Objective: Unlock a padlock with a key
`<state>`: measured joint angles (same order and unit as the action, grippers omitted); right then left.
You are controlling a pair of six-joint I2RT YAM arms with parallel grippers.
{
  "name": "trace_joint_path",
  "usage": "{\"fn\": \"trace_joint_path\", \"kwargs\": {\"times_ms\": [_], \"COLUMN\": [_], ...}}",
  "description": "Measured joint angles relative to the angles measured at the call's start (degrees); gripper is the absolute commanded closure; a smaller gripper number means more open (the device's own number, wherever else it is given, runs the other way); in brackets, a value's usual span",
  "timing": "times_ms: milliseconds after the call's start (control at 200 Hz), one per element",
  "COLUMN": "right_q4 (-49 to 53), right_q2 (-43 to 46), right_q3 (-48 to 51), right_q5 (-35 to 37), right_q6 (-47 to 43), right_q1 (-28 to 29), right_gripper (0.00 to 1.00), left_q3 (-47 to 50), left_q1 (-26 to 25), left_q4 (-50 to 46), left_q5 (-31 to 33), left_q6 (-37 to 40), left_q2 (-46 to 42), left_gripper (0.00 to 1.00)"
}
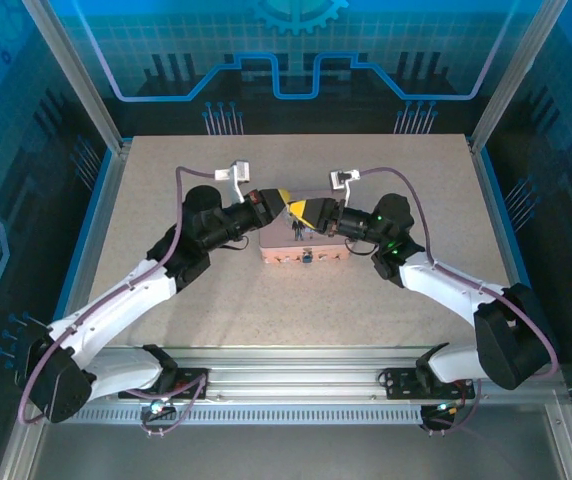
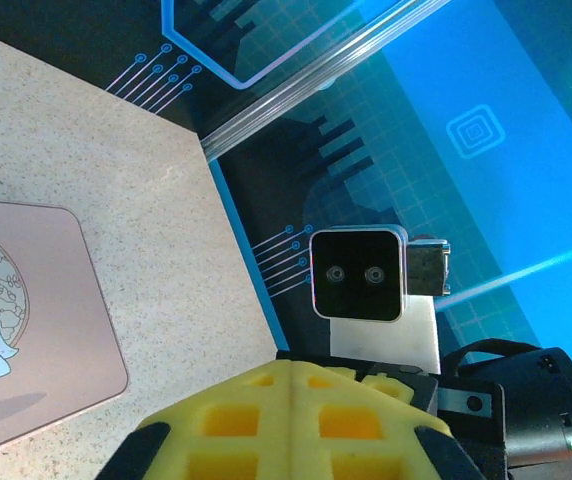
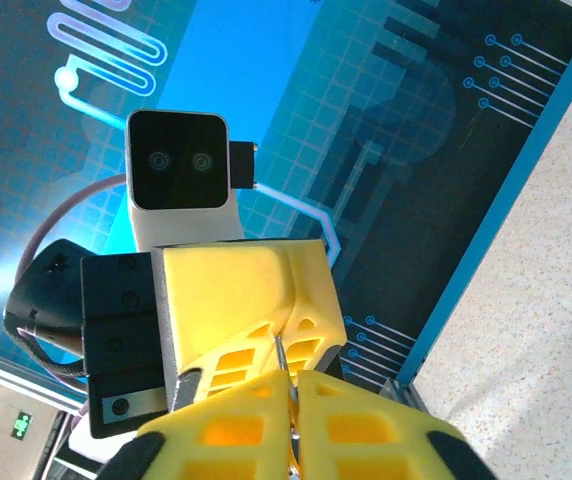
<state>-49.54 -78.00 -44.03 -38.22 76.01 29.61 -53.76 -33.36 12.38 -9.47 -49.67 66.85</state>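
Note:
Above the pink box (image 1: 301,250), my two grippers meet tip to tip. A thin silvery key (image 3: 282,356) runs from between the yellow pads of my right gripper (image 3: 291,400) into the seam of the left gripper (image 3: 282,338). Both are shut on it. In the left wrist view the left gripper (image 2: 294,400) has its pads pressed together and the key is hidden. In the top view the left gripper (image 1: 286,200) and right gripper (image 1: 306,212) touch over the box's far edge. The tiny bluish padlock (image 1: 307,258) hangs at the box's near side.
The pink box (image 2: 36,320) has a cartoon lid and lies mid-table on the speckled tabletop (image 1: 166,170). Aluminium frame posts (image 1: 76,70) and blue panel walls ring the table. Both arms stretch inward from the near rail (image 1: 296,385).

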Motion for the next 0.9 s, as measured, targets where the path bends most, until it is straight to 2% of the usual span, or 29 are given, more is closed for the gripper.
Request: {"fn": "trace_joint_path", "kwargs": {"times_ms": [25,75,95,130,150,215,280,420,645,901], "right_q4": [-0.1,-0.1,0.0,0.1,0.1,0.7,2.2,8.5,23.1,37.1], "right_q2": [0.0,0.0,0.0,0.0,0.0,0.0,0.3,1.9,5.6,6.5], "right_q3": [0.0,0.0,0.0,0.0,0.0,0.0,-0.1,-1.4,-5.4,-9.6], "right_q5": [0.0,0.0,0.0,0.0,0.0,-0.2,-0.6,-2.4,-7.2,-13.4], "right_q6": [-0.1,0.1,0.0,-0.1,-0.2,-0.9,-1.8,-5.6,-14.9,-24.2], "right_q1": [0.0,0.0,0.0,0.0,0.0,0.0,-0.1,-1.0,-4.1,-6.0], "right_gripper": [1.00,1.00,1.00,1.00,1.00,1.00,1.00,1.00,1.00,1.00], "left_q3": [0.0,0.1,0.2,0.3,0.3,0.4,0.4,0.4,-1.0,-5.1], "left_q1": [0.0,0.0,0.0,0.0,0.0,0.0,0.2,2.2,7.1,8.0], "left_q4": [0.0,0.0,0.0,0.0,0.0,-0.1,-0.3,-2.1,-8.1,-10.3], "left_q5": [0.1,0.2,0.2,0.3,0.2,0.2,0.0,-3.4,-13.5,-27.2], "left_q6": [0.0,0.0,-0.1,-0.3,-0.3,-0.9,-1.4,-1.5,-1.2,-1.0], "left_q2": [0.0,-0.1,-0.2,-0.2,-0.2,-0.3,-0.4,-1.3,-1.3,2.2], "left_gripper": [1.00,1.00,0.92,0.72,0.66,0.54,0.48,0.41,0.42,0.44]}}
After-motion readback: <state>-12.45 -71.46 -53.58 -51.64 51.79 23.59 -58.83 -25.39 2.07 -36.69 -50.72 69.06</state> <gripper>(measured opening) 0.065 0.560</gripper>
